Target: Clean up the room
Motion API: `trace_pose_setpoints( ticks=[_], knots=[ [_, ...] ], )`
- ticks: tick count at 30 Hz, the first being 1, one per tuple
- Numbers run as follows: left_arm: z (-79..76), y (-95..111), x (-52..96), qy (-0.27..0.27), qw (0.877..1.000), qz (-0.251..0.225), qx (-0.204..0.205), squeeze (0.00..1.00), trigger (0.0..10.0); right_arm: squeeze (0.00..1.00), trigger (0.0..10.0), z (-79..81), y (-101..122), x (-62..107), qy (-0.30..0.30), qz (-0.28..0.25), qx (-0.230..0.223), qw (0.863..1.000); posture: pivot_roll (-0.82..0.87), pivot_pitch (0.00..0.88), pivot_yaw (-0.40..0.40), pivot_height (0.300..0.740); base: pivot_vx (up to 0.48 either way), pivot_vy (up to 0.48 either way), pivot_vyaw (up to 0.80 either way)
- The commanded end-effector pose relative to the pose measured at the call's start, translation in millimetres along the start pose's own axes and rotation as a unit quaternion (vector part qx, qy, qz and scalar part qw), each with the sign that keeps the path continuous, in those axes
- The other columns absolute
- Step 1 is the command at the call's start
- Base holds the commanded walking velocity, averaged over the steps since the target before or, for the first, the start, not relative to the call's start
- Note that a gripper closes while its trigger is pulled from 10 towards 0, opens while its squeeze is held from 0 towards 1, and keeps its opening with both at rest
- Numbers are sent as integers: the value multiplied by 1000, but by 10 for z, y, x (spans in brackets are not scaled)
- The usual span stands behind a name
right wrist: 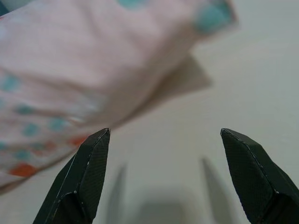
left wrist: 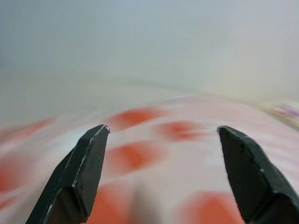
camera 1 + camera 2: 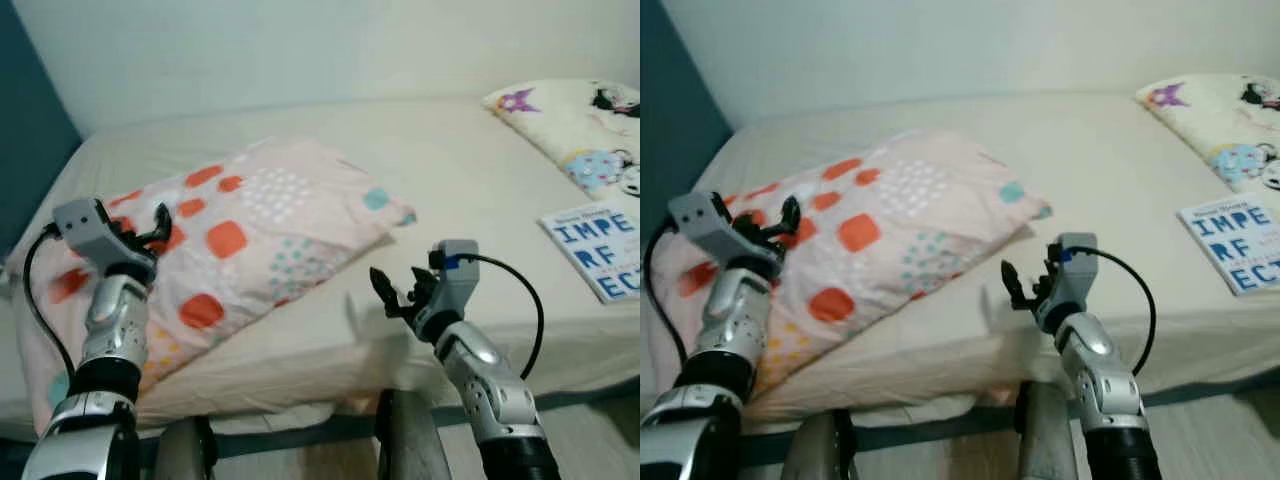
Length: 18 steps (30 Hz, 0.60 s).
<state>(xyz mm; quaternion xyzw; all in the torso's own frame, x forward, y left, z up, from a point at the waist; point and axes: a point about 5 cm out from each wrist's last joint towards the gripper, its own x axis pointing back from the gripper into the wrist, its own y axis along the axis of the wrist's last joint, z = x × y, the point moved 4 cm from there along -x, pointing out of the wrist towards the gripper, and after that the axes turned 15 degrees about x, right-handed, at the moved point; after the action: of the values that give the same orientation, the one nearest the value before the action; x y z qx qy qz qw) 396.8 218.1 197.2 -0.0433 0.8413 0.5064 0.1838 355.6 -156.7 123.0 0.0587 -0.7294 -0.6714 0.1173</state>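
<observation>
**Pillow askew on bed, both grippers spread and empty**

Pillow [image 3: 240, 250], pink with orange and teal patches, lies flat on the bed [image 3: 470, 180]. We note its long axis runs diagonally, from the near left edge of the mattress up toward the middle, one corner pointing right. The bed carries a cream sheet and stands against a pale wall; a dark teal wall borders the left side. We record a second pillow [image 3: 580, 125] with cartoon print at the far right, and a blue-lettered book [image 3: 600, 248] just below it, well apart from the pink pillow. The left gripper [image 3: 150, 232] hovers over the pillow's left end, jaws wide apart, holding nothing. The right gripper [image 3: 398, 288] hangs above bare sheet beside the pillow's lower edge, jaws likewise spread and empty.
</observation>
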Motion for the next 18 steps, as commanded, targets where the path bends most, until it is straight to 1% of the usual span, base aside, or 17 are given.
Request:
trace_pose_setpoints(
  ticks=[1, 2, 3, 4, 5, 6, 7, 8, 9, 10, 11, 12, 14, 15, 16, 17, 18],
  knots=[
    [-111, 52, 39, -70, 995, 33, -66, 1000, 10000, 0, 10000, 1, -29, -5, -4, 2, 0, 1000, -38, 113, -1, 486, 0, 0, 0],
    [-128, 90, 47, -85, 991, 38, -95, 1000, 10000, 0, 10000, 2, -28, -7, -4, 2, 0, 1000, -38, 113, -2, 486, 0, 0, 0],
    [-136, 116, 52, -94, 989, 40, -111, 1000, 10000, 0, 10000, 1, -28, -9, -3, 2, 0, 1000, -36, 112, -3, 486, 0, 0, 0],
    [-136, 116, 52, -94, 989, 40, -111, 1000, 10000, 0, 10000, 1, -28, -9, -3, 2, 0, 1000, -36, 112, -3, 486, 0, 0, 0],
    [-177, 174, 56, -112, 985, 38, -128, 1000, 10000, 0, 10000, -1, -28, -9, -4, 2, 0, 1000, -36, 112, -3, 486, 0, 0, 0],
    [-209, 212, 63, -126, 982, 36, -134, 1000, 10000, 0, 10000, -4, -28, -10, -4, 2, 0, 1000, -36, 112, -3, 486, 0, 0, 0],
    [-209, 212, 63, -126, 982, 36, -134, 1000, 10000, 0, 10000, -4, -28, -10, -4, 2, 0, 1000, -36, 112, -3, 486, 0, 0, 0],
    [-311, 219, 92, -163, 973, 43, -159, 1000, 10000, 0, 10000, -8, -29, -9, -5, 2, 0, 1000, -35, 112, -4, 486, 0, 0, 0],
    [-311, 219, 92, -163, 973, 43, -159, 1000, 10000, 0, 10000, -8, -29, -9, -5, 2, 0, 1000, -35, 112, -4, 486, 0, 0, 0],
    [-451, 161, 156, -215, 955, 64, -195, 1000, 10000, 0, 10000, -12, -29, -10, -5, 2, 0, 1000, -32, 112, -4, 486, 0, 0, 0],
    [-451, 161, 156, -215, 955, 64, -195, 1000, 10000, 0, 10000, -12, -29, -10, -5, 2, 0, 1000, -32, 112, -4, 486, 0, 0, 0],
    [-713, -155, 373, -318, 894, 131, -286, 1000, 10000, 0, 10000, -20, -27, -13, -6, 2, 0, 1000, -30, 112, -3, 486, 0, 0, 0],
    [-713, -155, 373, -318, 894, 131, -286, 1000, 10000, 0, 10000, -20, -27, -13, -6, 2, 0, 1000, -30, 112, -3, 486, 0, 0, 0],
    [-763, -232, 437, -339, 878, 148, -303, 1000, 10000, 0, 10000, -22, -27, -15, -7, 2, 0, 1000, -30, 112, -3, 486, 0, 0, 0],
    [-826, -437, 533, -363, 850, 164, -345, 1000, 10000, 0, 10000, -29, -23, -19, -7, 1, 0, 1000, -26, 112, -2, 486, 0, 0, 0],
    [-880, -640, 630, -379, 829, 176, -371, 0, 10000, 0, 10000, -42, -16, -20, -9, 0, -1, 1000, -31, 110, 2, 486, 0, 0, 0],
    [-926, -814, 724, -394, 811, 185, -391, 0, 10000, 0, 10000, -60, -11, -14, -12, -1, -1, 1000, -33, 111, 2, 486, 0, 0, 0]
  ],
)
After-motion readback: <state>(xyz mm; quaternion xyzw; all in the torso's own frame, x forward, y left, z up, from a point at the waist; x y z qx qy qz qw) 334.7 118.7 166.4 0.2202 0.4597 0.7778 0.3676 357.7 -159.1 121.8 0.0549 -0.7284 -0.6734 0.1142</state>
